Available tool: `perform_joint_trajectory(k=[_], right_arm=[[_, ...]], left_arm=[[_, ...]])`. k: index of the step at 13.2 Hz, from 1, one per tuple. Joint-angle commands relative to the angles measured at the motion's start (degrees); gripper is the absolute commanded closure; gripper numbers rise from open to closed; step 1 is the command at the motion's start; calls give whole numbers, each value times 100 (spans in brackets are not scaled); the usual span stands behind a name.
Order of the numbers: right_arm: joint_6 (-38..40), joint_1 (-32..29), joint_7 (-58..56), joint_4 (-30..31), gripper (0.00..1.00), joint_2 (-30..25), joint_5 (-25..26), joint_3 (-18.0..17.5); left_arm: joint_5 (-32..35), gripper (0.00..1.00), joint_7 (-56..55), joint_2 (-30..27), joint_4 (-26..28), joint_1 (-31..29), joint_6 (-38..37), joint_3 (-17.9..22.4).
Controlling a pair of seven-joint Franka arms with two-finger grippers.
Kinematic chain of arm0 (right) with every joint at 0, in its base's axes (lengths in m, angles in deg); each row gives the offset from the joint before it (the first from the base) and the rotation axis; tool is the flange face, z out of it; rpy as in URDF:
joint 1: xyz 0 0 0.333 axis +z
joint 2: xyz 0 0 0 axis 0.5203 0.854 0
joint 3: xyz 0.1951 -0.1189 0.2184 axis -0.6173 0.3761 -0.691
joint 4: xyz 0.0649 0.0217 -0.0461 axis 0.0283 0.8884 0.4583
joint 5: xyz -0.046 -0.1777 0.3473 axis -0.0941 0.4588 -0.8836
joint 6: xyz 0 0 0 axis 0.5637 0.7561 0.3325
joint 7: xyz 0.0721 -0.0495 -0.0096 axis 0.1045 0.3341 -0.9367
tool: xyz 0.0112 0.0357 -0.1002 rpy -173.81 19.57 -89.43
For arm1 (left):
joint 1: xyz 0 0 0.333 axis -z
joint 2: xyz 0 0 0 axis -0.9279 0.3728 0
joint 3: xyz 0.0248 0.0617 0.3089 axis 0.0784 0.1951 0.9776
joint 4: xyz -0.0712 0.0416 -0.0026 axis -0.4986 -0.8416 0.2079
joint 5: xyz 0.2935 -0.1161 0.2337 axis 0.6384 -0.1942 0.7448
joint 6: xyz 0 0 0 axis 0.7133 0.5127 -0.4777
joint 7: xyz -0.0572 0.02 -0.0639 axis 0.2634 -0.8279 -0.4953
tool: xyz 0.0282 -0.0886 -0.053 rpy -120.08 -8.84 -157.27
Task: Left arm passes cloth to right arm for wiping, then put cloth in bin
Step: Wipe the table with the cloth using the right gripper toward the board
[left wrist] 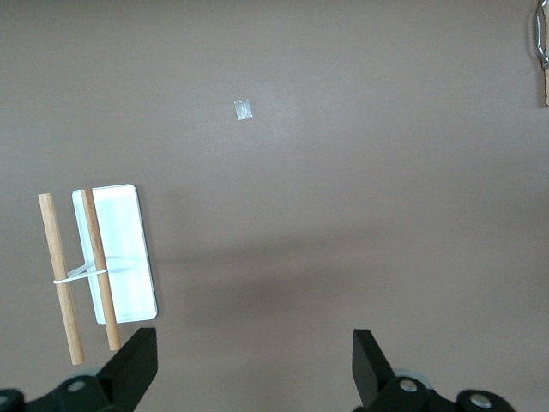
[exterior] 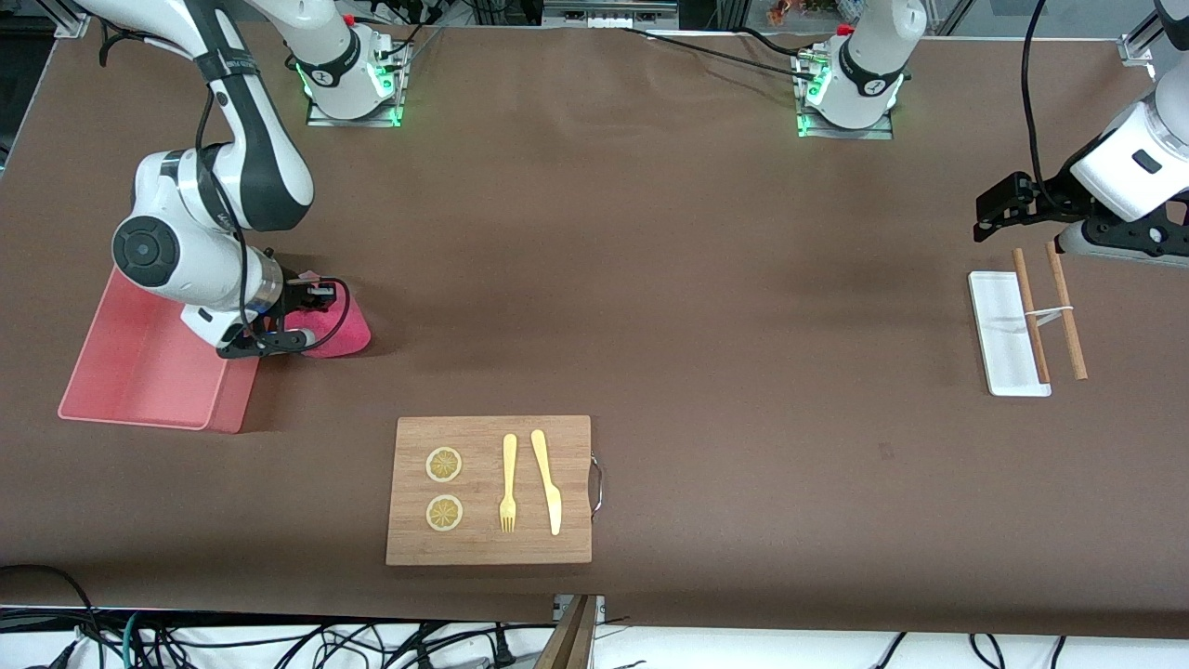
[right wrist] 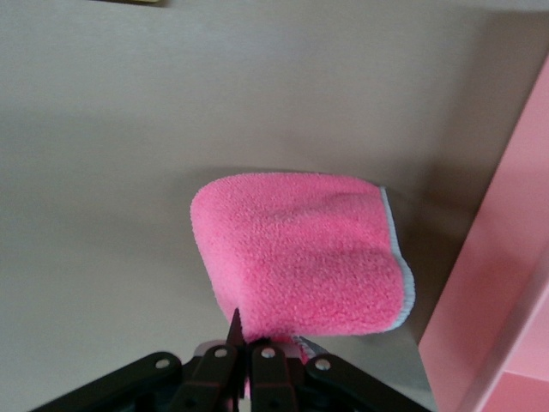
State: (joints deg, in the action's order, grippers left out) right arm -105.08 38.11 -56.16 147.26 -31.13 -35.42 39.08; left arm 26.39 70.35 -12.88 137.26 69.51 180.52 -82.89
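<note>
The crimson-pink cloth (exterior: 336,334) hangs folded from my right gripper (exterior: 311,321), which is shut on its edge, low over the table just beside the bin. In the right wrist view the cloth (right wrist: 300,262) fills the middle, with its grey trim showing, and the gripper (right wrist: 250,343) pinches it. The salmon-pink bin (exterior: 139,367) stands at the right arm's end of the table; its wall also shows in the right wrist view (right wrist: 502,283). My left gripper (exterior: 994,209) is open and empty, up over the left arm's end of the table; it also shows in the left wrist view (left wrist: 255,360).
A flat white tray (exterior: 999,339) with two wooden sticks (exterior: 1050,311) lies below the left gripper. A wooden cutting board (exterior: 489,490) with two lemon slices, a fork and a knife lies near the front edge. The arm bases stand farthest from the camera.
</note>
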Motion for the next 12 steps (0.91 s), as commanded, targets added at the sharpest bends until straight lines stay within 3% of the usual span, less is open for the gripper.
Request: perform_joint_trajectory(k=[1,5,12], right_arm=[[-20,-157,95,-79,100,5,64,9],[-37,-105,340,-88,100,66,89,0],[-1117,132,805,-106,100,821,81,-9]], left_arm=[[83,0,87,-40,-19,36,-61,-4],[91,0,87,-40,-19,36,-61,-13],[100,0,87,-40,-28,36,-61,-74]])
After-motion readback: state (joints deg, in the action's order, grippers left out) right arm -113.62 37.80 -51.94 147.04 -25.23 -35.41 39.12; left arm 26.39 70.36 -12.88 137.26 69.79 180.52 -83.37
